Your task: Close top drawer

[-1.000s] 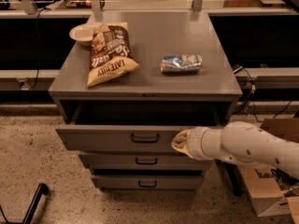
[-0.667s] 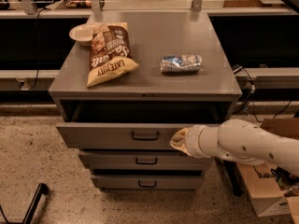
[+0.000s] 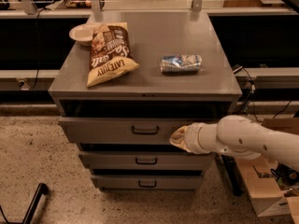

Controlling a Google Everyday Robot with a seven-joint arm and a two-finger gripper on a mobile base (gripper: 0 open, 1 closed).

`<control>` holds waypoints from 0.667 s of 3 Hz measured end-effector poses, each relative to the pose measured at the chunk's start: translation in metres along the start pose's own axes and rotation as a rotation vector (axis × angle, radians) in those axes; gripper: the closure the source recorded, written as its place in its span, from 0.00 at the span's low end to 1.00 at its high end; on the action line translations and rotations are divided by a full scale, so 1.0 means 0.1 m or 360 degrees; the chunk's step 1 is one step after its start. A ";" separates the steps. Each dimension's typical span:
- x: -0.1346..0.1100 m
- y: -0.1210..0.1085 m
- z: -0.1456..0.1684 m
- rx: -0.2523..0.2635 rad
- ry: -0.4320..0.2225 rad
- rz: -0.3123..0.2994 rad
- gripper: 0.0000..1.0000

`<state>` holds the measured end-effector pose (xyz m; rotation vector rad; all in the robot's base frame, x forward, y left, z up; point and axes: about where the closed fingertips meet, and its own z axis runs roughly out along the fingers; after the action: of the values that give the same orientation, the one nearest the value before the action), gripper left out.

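The top drawer [image 3: 117,129] of the grey metal cabinet stands partly open, with a dark gap above its flat front and a small dark pull handle [image 3: 145,130] at its centre. My gripper [image 3: 179,138], a tan tip on the end of the white arm [image 3: 243,139], rests against the right part of the drawer front, to the right of the handle. The arm comes in from the right.
On the cabinet top [image 3: 187,31] lie a brown chip bag [image 3: 108,52], a small white bowl [image 3: 82,33] and a crushed blue-silver can [image 3: 181,63]. Two lower drawers [image 3: 145,161] sit below. A cardboard box [image 3: 268,190] and cables are on the floor at right, and a dark bar [image 3: 35,202] lies at lower left.
The top drawer has slid in a little and the gap above its front is narrower. My gripper stays pressed on the drawer front and has moved in with it.
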<state>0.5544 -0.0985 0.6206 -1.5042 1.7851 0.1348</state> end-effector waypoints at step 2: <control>0.00 -0.11 0.02 0.0035 -0.0061 -0.0069 1.00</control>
<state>0.5645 -0.1011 0.6233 -1.5138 1.7173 0.1214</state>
